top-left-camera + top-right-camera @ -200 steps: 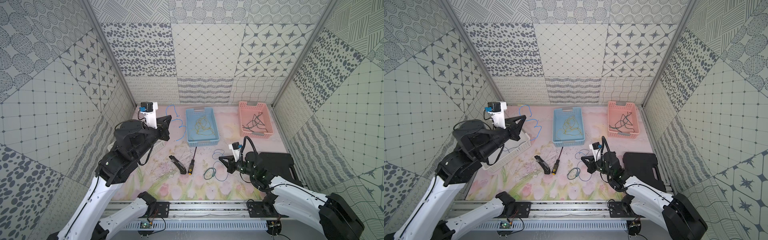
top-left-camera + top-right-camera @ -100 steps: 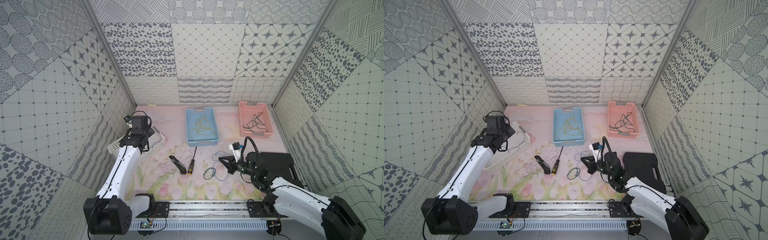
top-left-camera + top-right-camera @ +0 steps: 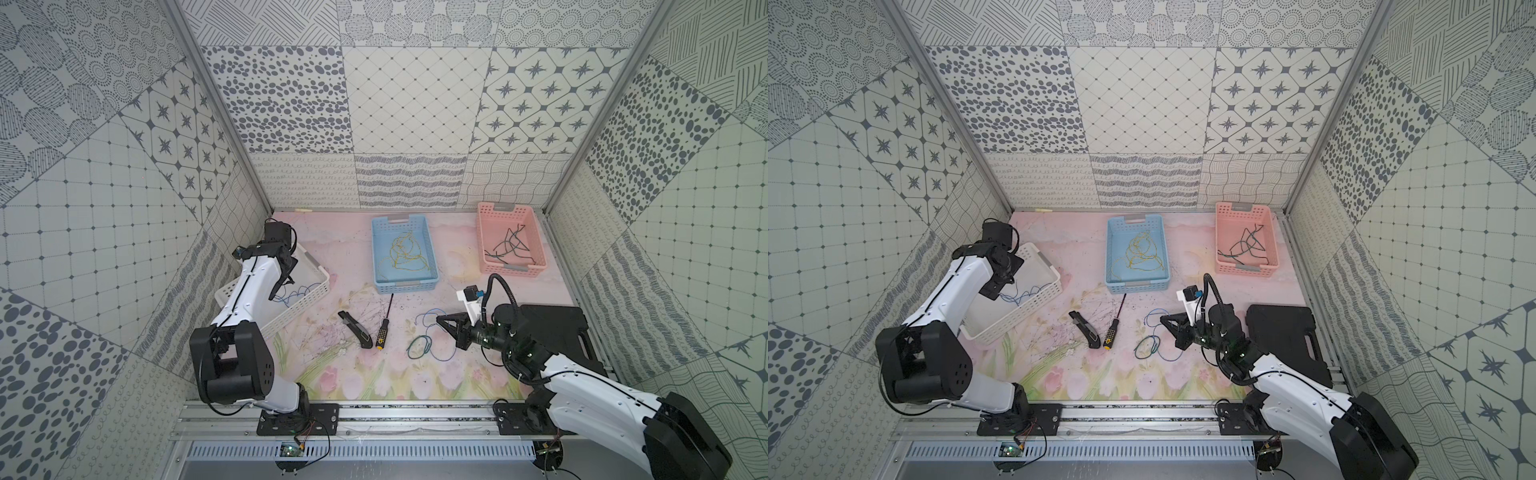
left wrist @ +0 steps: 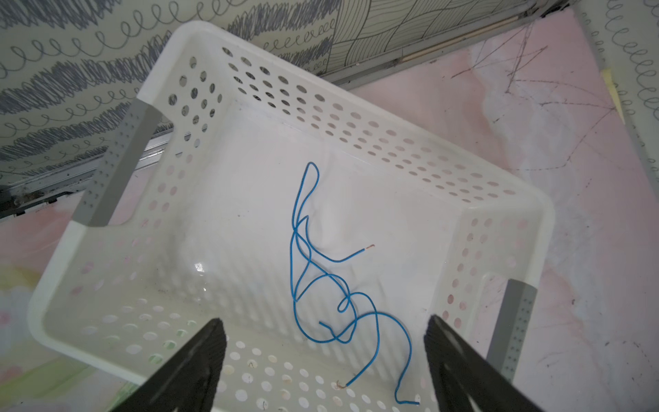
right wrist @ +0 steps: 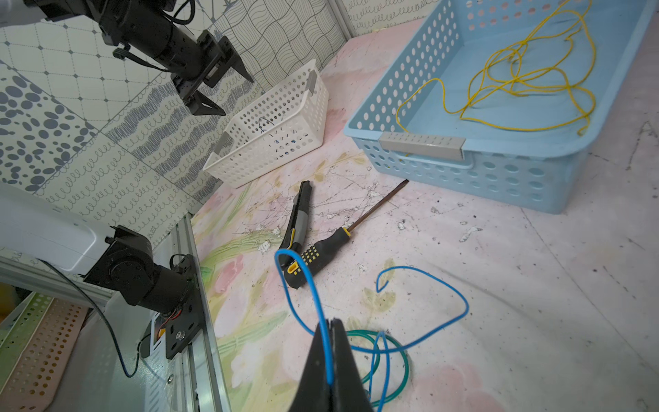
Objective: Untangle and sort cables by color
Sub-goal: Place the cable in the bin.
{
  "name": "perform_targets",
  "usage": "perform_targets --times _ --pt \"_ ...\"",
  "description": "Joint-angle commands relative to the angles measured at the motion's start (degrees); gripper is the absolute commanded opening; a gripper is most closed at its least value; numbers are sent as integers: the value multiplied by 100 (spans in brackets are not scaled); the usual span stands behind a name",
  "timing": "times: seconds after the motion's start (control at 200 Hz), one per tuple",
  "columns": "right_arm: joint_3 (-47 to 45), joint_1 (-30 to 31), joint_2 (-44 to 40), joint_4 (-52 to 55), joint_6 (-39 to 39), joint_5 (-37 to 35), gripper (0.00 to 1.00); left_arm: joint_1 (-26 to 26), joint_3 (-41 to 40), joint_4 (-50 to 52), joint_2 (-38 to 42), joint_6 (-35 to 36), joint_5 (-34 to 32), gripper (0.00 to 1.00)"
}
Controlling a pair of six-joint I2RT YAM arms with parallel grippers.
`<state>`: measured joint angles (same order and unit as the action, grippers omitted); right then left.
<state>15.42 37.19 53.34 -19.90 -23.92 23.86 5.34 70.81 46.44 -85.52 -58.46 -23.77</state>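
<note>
The left end effector (image 4: 324,321) hangs wide open and empty over the white basket (image 4: 356,125), which holds two blue cables (image 4: 296,249). The right end effector (image 5: 330,323) is pinched shut on a third blue cable (image 5: 460,303), looped through a green cable (image 5: 403,353) on the surface (image 5: 535,285). The next move is probably to draw it clear of the green and carry it to that basket.

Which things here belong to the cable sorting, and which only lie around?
Job: white basket with blue cables; blue basket with yellow cables; pink basket with dark cables; loose blue cable, pinched by right gripper; green cable.
Lying about: screwdriver; utility knife; black tool case.
</note>
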Motion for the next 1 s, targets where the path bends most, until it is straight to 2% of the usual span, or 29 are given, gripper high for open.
perform_targets --times 0.0,0.075,0.155,0.245,0.345,0.44,0.53,0.64,0.725,0.795,0.865,0.936,0.996 --pt "122 -17 -169 -228 187 251 0 -11 -98 399 493 -221 282 90" --pt "93 -19 -291 -251 246 304 0 -169 -568 -526 1062 220 1079 88" --pt "70 -16 -468 -212 308 326 0 -576 -1344 -2102 1753 758 2263 85" --pt "22 -28 -695 -174 346 376 0 -1313 -2256 -4044 2339 1245 3772 84" --pt "47 -65 -948 4 388 486 0 -2321 -3011 -6052 2594 1599 4974 82" --pt "101 -182 -1195 285 437 587 0 -3182 -3448 -7399 2466 1887 5736 78" --pt "117 -367 -1398 490 415 712 0 -3820 -3796 -8276 2203 2235 6128 77" --pt "111 -705 -1627 584 270 997 0 -4197 -4414 -9614 1868 2688 6600 78" --pt "60 -933 -1774 482 79 1274 0 -4459 -4890 -10719 1587 3060 6666 78" --pt "32 -1033 -1778 282 -63 1487 0 -4881 -5052 -10827 1451 3822 6426 78" --pt "45 -1047 -1657 68 -174 1697 0 -5402 -5039 -10330 1388 4937 5806 79" --pt "32 -1057 -1474 -234 -325 1856 0 -5902 -4998 -9899 1282 6032 4917 80" --pt "19 -1064 -1327 -473 -438 1969 0 -6165 -5002 -9979 1044 6590 4277 80"
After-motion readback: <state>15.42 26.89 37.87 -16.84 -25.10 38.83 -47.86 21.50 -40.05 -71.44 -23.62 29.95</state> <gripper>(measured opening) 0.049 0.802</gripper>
